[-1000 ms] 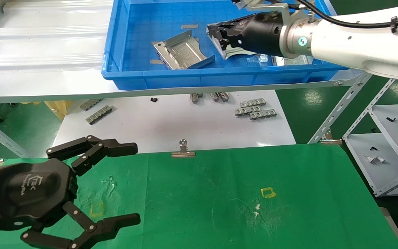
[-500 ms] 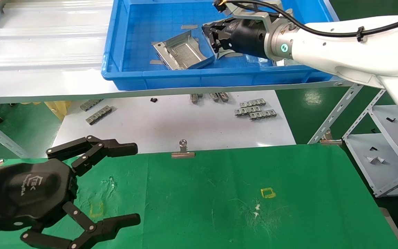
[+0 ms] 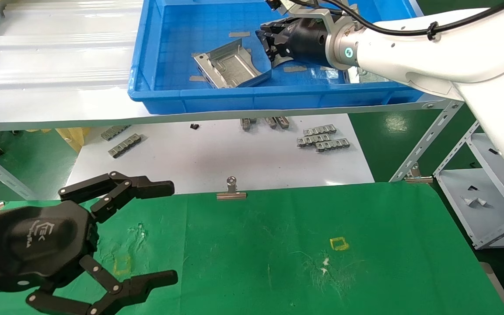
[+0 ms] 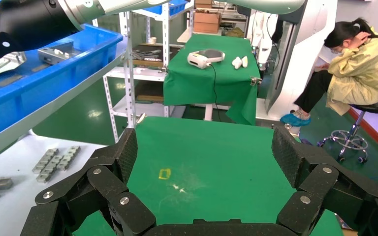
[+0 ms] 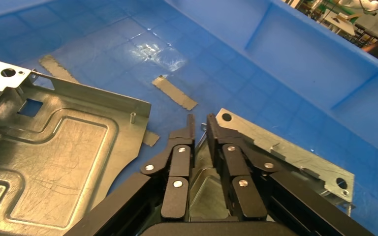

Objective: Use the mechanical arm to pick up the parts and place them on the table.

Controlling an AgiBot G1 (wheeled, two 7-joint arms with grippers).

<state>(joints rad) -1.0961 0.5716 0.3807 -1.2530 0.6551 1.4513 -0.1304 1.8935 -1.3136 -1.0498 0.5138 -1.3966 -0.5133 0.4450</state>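
My right gripper is on the white mechanical arm and reaches into the blue bin. It is slightly open at the bent-up edge of a silver part. In the right wrist view the fingers stand slightly apart over that part. A second silver part lies tilted in the bin just left of the one at my right gripper, and it also shows in the right wrist view. My left gripper is open and empty over the near left of the green table. The left wrist view shows its gripper over bare cloth.
The bin stands on a silvery ribbed shelf. Below it a white board carries grey toothed strips. A binder clip grips the table's far edge. Yellow squares mark the cloth. A rack stands at the right.
My right arm has swung, and its gripper has shifted a little left and farther back in the bin, now slightly open at the part. My left gripper has not moved.
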